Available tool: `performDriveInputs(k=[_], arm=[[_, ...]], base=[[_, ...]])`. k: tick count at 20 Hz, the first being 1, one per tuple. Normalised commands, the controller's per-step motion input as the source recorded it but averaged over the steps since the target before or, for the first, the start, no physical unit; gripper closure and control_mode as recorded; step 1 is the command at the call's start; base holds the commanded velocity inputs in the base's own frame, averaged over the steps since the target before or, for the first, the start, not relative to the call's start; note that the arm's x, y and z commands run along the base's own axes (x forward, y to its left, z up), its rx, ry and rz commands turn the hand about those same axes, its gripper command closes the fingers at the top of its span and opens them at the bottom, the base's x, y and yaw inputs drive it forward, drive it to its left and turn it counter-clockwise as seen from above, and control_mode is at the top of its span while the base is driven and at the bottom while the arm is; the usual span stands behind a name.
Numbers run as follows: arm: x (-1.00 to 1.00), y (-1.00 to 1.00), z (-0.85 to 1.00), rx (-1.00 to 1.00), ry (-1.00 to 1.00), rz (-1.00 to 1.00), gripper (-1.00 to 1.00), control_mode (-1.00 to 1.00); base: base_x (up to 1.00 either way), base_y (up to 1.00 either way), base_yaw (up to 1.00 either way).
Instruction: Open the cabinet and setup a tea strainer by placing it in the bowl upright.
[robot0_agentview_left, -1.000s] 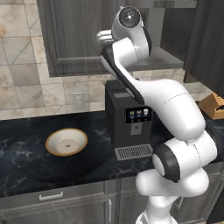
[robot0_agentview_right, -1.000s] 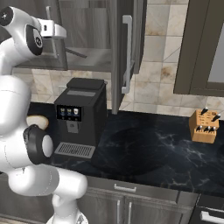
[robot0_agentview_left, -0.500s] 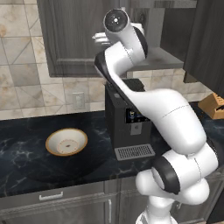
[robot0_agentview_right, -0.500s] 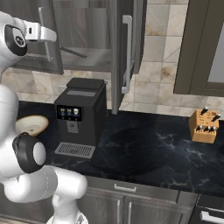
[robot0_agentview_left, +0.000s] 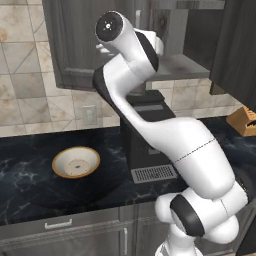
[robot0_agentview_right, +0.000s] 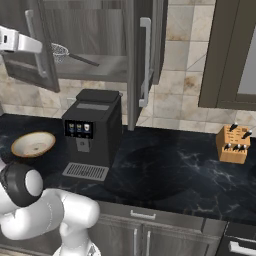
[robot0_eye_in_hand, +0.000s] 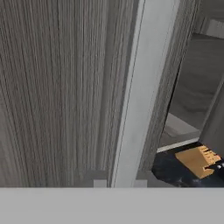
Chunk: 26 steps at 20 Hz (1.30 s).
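Observation:
The cabinet (robot0_agentview_right: 90, 30) stands open, both doors swung out. On its shelf lies the tea strainer (robot0_agentview_right: 59, 49), a small mesh cup with its thin handle pointing right. The bowl (robot0_agentview_left: 76, 162), cream inside with a tan rim, rests empty on the dark counter left of the coffee machine, and also shows as the bowl (robot0_agentview_right: 33, 143). My gripper (robot0_eye_in_hand: 119, 183) is up at the left door (robot0_agentview_right: 27, 55), shut on its silver bar handle (robot0_eye_in_hand: 131, 100), which runs between the tips. The wood-grain door face (robot0_eye_in_hand: 57, 87) sits close in front of the hand.
A black coffee machine (robot0_agentview_right: 92, 132) stands on the counter under the cabinet, right of the bowl. A wooden knife block (robot0_agentview_right: 234, 143) sits far right. The right door (robot0_agentview_right: 145, 55) juts out above the machine. My own arm (robot0_agentview_left: 150, 125) hides part of the machine.
My arm has swung left along the left door. The jaws have narrowed and closed on the bar handle. Bowl and strainer have not moved.

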Motion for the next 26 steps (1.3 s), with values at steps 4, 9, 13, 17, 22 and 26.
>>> performDriveInputs(k=[4,9,13,17,22,26], arm=[[-0.94,0.90,0.00,-0.01,0.00,-0.13,1.00,-1.00],[-0.82,0.86,0.00,-0.02,0.01,-0.10,1.00,-1.00],[-0.18,0.30,0.00,-0.01,0.02,-0.06,1.00,-1.00],[-0.03,0.28,0.00,0.00,0.00,-0.06,-1.00,-1.00],[0.00,0.06,0.00,0.00,0.00,-0.03,-1.00,-1.00],[-0.34,0.04,0.06,0.00,0.00,0.00,-1.00,-1.00]], base=[[0.00,0.00,0.00],[0.00,0.00,0.00],[0.00,0.00,0.00],[0.00,0.00,0.00],[0.00,0.00,0.00],[0.00,0.00,0.00]])
